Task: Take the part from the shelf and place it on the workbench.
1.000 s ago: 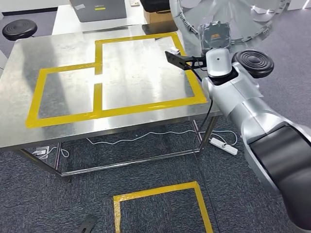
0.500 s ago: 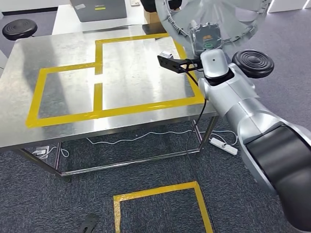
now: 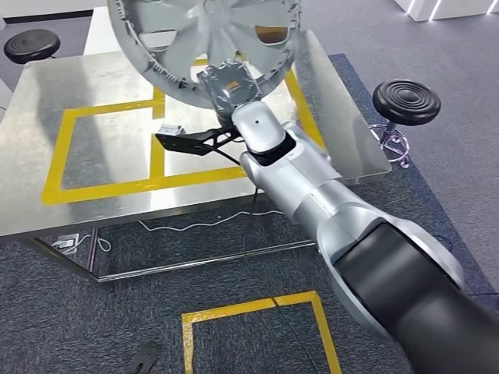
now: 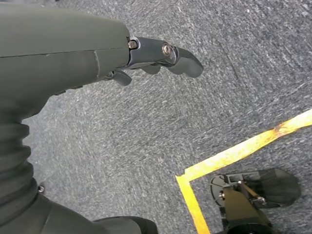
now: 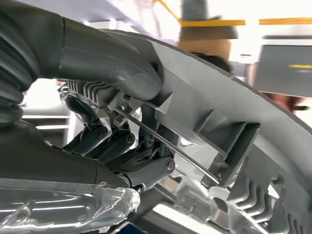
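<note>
Silver arm [image 3: 306,183], black forearm cover [image 3: 406,292]

Grey carpet [image 3: 235,327] underfoot, marked near the bottom of the head view with a yellow tape outline [image 3: 259,305] and crossed by a white cable [image 3: 206,224] running under the table frame to a small white box [image 3: 65,244] at the left. Two black round stools: one [image 3: 30,45] at the far left corner, the other [image 3: 406,100] on a chrome base at the right edge. Past the table's far side, a white counter [image 3: 103,35], and at the top right corner a white wall base [image 3: 453,8] with bright strips.
</note>
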{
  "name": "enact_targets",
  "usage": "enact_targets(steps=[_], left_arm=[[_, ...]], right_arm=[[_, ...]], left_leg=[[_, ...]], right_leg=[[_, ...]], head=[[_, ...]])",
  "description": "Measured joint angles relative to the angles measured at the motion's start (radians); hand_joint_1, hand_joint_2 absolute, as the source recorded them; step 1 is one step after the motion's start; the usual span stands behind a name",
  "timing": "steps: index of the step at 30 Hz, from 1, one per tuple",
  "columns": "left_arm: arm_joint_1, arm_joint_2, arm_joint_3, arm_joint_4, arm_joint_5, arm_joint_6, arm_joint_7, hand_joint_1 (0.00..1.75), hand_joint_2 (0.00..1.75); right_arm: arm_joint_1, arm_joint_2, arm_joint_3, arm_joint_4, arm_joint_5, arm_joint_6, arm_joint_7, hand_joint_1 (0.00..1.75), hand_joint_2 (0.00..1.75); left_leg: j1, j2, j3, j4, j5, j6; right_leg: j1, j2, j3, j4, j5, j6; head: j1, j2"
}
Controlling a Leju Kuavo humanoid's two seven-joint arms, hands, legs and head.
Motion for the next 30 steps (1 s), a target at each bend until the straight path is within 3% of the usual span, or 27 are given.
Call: enact_targets(steps=[15, 21, 30], left_arm=[[-0.001, -0.005, -0.019, 0.0, -0.011, -0.014, -0.027, 0.0, 1.75], [-0.001, -0.005, -0.019, 0.0, -0.015, -0.013, -0.026, 0.0, 1.75], [-0.001, -0.005, -0.019, 0.0, -0.016, -0.011, -0.025, 0.0, 1.75]], right_arm=[[0.026, 0.034, 0.182, -0.078, -0.062, 0.027, 0.083, 1.75, 1.75], [0.01, 0.033, 0.209, -0.044, -0.052, 0.028, 0.156, 1.75, 1.75], [-0.009, 0.027, 0.209, 0.021, -0.028, 0.05, 0.187, 1.75, 1.75]], left_leg=[[0.0, 0.0, -0.001, 0.0, 0.0, 0.0], [0.0, 0.0, -0.001, 0.0, 0.0, 0.0], [0.0, 0.0, -0.001, 0.0, 0.0, 0.0]], right_leg=[[-0.001, -0.001, 0.0, 0.0, 0.001, 0.0], [-0.001, -0.001, 0.0, 0.0, 0.001, 0.0], [-0.001, 0.0, -0.001, 0.0, 0.001, 0.0]], head=[[0.0, 0.0], [0.0, 0.0], [0.0, 0.0]])
